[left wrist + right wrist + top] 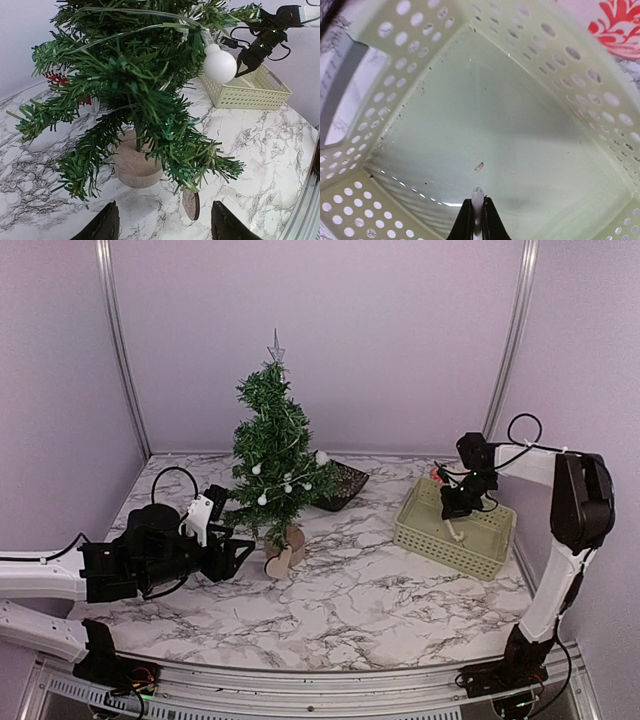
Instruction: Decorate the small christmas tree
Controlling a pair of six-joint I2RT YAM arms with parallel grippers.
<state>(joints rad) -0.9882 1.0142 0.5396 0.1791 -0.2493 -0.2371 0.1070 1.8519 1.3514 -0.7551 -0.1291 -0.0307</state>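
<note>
Marbled tabletop under lilac walls. Down inside pale green basket: right gripper pinched tight on thin white stem (likely an ornament, too little showing to tell), taken by its end, probably for lifting clear. Well apart, at far left: left gripper part open and empty, facing log base of small christmas tree, perhaps to steady it. Upright mid-table, white baubles already hung.
</note>
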